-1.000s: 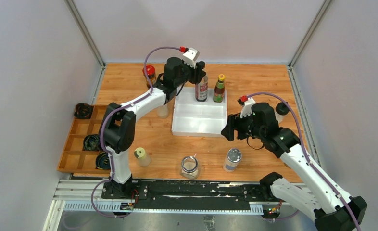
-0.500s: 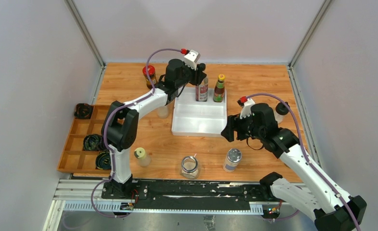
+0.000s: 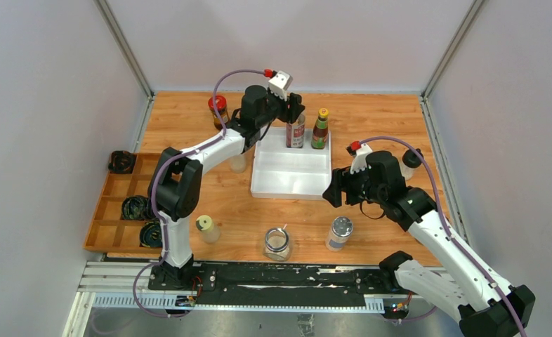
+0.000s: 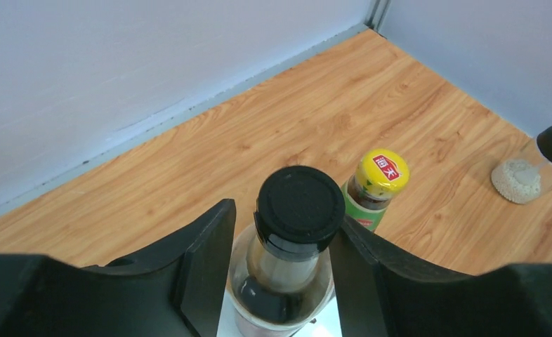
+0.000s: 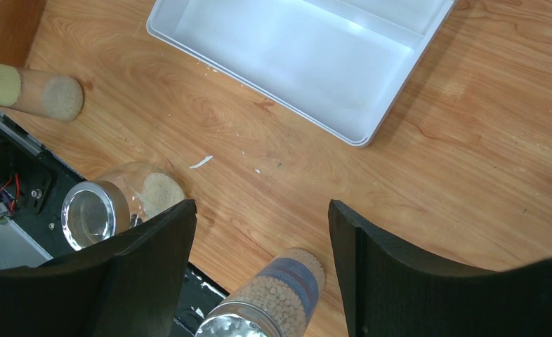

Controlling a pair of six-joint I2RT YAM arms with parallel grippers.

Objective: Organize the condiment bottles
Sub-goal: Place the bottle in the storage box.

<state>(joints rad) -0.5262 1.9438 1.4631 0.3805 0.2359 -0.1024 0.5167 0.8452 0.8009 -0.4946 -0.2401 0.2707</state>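
- Wood, orange-brown, makes up the surface point(image 3: 371, 112) that we see carrying everything else inside the walled cell.
- We see the left arm point(image 3: 203, 149) stretched to the far side. The left hand point(image 4: 281, 225) is released: its black fingers point(image 4: 203, 260) flank the tall bottle's cap, with a clear gap on one side. On the other side we cannot tell whether finger and cap touch.
- We see the right arm point(image 3: 435, 228) holding the right hand point(image 5: 260, 207) above bare wood near the tray's near right corner, fingers spread and grasping nothing.
- We find the white tray point(image 3: 291, 175) lying in the middle of the surface.
- We find the wooden organiser point(image 3: 108, 210) at the left edge, with black coiled cables point(image 3: 134, 208) in its compartments.
- We see the tall bottle point(image 3: 295, 133), black-capped with a red label, standing upright inside the tray at its far side.
- We see the yellow-capped bottle point(image 3: 320, 130) standing just beside it, also in the tray.
- We spot the silver-capped jar point(image 3: 339, 233) near the front edge, right of centre, and the clear glass jar point(image 3: 277, 243) to its left.
- We spot the red-capped jar point(image 3: 218, 110) at the far left, beyond the left arm.
- We see the black-capped bottle point(image 3: 411, 161) on the right, partly behind the right arm.
- We see the pale-capped bottle point(image 3: 206, 228) at the front left.
- We see the small clear bottle point(image 3: 238, 163) just left of the tray, beside the left arm.
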